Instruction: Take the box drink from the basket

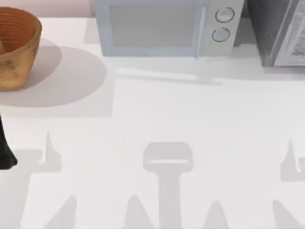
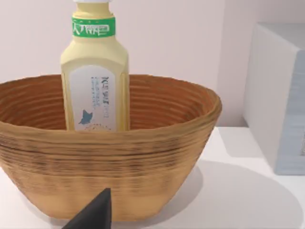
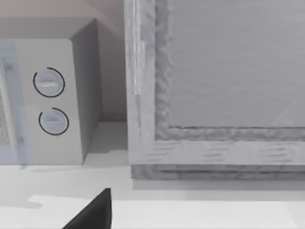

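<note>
The box drink stands upright inside the basket. It is pale yellow with a white cap, a green neck band and a small blue shape on its label. The basket is orange-brown, woven and ribbed inside, and sits at the table's far left corner. A black part of my left gripper shows low in the left wrist view, short of the basket's outer wall and apart from it. My left arm enters at the table's left edge, nearer the front than the basket. A black part of my right gripper faces the back right of the table.
A grey-white microwave with two round knobs stands at the back middle. A grey cabinet stands to its right, and its front looms in the right wrist view. The white tabletop spreads in front of them.
</note>
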Robot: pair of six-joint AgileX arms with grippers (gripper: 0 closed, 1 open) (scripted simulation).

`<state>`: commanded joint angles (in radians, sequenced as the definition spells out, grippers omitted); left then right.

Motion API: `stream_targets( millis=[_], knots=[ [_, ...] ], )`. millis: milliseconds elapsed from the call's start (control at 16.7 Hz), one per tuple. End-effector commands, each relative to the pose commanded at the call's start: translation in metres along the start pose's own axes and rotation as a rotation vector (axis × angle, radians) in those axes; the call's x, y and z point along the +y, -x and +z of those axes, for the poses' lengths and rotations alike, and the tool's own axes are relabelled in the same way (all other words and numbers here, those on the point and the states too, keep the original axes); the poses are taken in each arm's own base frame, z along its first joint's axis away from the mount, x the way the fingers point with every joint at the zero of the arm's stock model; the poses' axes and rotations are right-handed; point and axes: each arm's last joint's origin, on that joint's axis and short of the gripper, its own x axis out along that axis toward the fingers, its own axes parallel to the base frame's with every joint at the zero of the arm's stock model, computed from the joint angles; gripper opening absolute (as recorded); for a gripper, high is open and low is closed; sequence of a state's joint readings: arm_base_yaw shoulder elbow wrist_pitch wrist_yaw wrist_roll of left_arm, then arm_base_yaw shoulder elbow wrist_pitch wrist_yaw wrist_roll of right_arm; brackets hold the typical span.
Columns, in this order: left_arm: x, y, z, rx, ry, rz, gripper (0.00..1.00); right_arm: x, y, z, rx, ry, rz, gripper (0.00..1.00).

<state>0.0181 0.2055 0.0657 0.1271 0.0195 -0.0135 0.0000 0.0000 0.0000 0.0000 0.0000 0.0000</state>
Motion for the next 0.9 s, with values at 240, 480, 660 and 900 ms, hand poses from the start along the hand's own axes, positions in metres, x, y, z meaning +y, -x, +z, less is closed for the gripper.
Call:
stream_targets(
  millis=[240,480,660,900],
  knots=[
    [0.003,-0.025,0.033,-0.038,0.000,-0.002,1.00,0.000,0.000,0.000,0.000,0.000,0.000,1.00],
    [0.012,-0.072,0.061,-0.080,-0.012,-0.004,1.00,0.000,0.000,0.000,0.000,0.000,0.000,1.00],
    [0.024,-0.118,0.065,-0.093,-0.021,-0.005,1.00,0.000,0.000,0.000,0.000,0.000,0.000,1.00],
    [0.047,-0.179,0.042,-0.077,-0.027,-0.008,1.00,0.000,0.000,0.000,0.000,0.000,0.000,1.00]
  ],
)
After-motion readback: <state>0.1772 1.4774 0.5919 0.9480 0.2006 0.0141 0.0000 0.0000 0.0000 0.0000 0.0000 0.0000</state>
